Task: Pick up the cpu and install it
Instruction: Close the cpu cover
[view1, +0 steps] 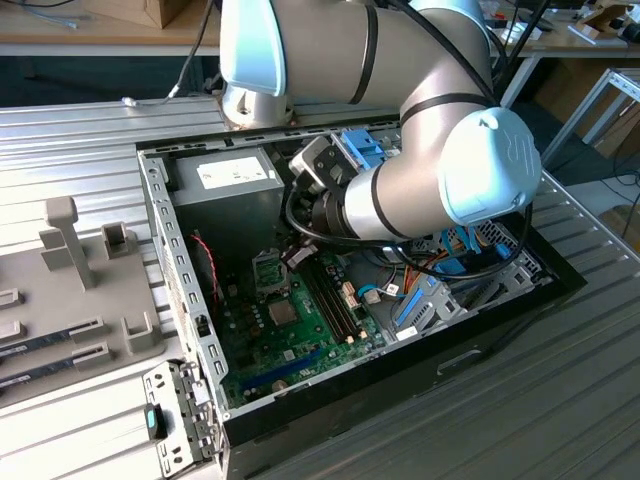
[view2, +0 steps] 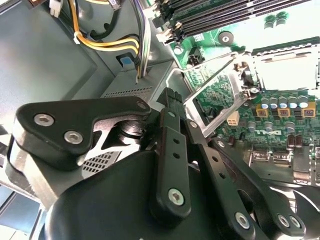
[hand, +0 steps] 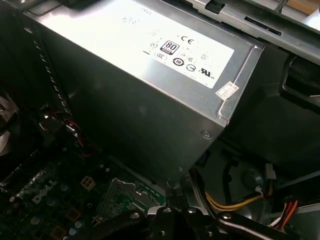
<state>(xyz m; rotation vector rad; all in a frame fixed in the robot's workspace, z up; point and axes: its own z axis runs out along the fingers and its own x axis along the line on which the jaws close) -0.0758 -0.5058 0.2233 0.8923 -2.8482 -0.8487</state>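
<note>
Cpu (view2: 285, 70) seemed to be the pale, glare-washed square lying flat and face up in the open socket on the motherboard (view2: 280, 125), its edges square with the socket's dark frame; being square, it showed no long axis. The gripper (view2: 168, 95) hung apart from it with jaws pressed together, pinching nothing, their tip just beside the tilted-up metal load plate (view2: 220, 116).

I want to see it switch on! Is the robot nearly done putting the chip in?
Hard to say. The gripper is inside the computer case beside the socket, fingers shut with no cpu between them. The socket's metal cover stands open, not yet closed. Something pale fills the socket; I cannot tell if that is the cpu.
</note>
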